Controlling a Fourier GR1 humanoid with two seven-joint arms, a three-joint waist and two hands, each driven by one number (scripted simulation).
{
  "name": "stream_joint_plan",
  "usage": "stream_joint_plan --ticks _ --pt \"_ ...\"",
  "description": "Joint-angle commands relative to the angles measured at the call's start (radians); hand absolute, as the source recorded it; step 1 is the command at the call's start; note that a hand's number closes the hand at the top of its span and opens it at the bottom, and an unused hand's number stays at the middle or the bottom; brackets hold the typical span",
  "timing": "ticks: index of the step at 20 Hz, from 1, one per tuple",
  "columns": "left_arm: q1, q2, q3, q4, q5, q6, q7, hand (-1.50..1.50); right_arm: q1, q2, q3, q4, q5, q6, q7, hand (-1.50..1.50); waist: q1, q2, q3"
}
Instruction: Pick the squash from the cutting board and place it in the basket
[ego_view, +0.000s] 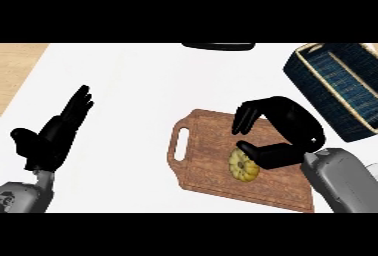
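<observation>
The right hand (284, 127) hangs over the wooden cutting board (207, 165) with fingers curved but unclosed, its thumb touching the yellow squash (243, 165) that lies on the board. The dark blue basket (341, 85) stands beyond the board. The left hand (52, 135) rests released, fingers straight, at the view's left.

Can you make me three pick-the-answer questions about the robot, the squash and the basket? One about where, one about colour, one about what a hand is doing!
1. Where is the squash?
A on the cutting board
B in the basket
C on the floor

2. What colour is the basket?
A red
B dark blue
C pink

3. What is the left hand doing?
A holding the squash
B resting open
C gripping the basket

Answers: 1 A, it lies on the wood beside the right hand. 2 B, its weave is dark blue. 3 B, its fingers are straight, holding nothing.
</observation>
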Motion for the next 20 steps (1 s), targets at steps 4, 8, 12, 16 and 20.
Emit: stream_joint_plan --ticks 4,8,12,16,20 --pt "-0.058 -0.031 -0.027 0.148 -0.091 0.089 0.127 0.00 0.073 0.096 0.207 -0.130 0.302 -0.062 -0.192 -1.50 -0.096 -0.024 -0.006" --pt "-0.033 -0.014 -0.016 0.140 -0.083 0.079 0.119 0.00 -0.009 -0.089 0.161 -0.188 0.526 -0.155 -0.010 -1.50 -0.118 -0.039 -0.010" --pt "-0.040 -0.009 0.001 0.170 -0.084 0.081 0.117 0.00 -0.126 -0.251 0.146 -0.276 0.654 -0.075 0.158 -1.50 -0.120 -0.044 -0.013" --pt "-0.057 -0.014 -0.005 0.137 -0.088 0.081 0.139 0.00 -0.225 -0.421 0.170 -0.324 0.647 0.188 0.257 -1.50 -0.098 -0.039 -0.012" --pt "-0.053 -0.019 -0.007 0.134 -0.100 0.082 0.135 0.00 -0.254 -0.506 0.184 -0.376 0.534 0.428 0.329 -1.50 -0.093 -0.033 -0.010"
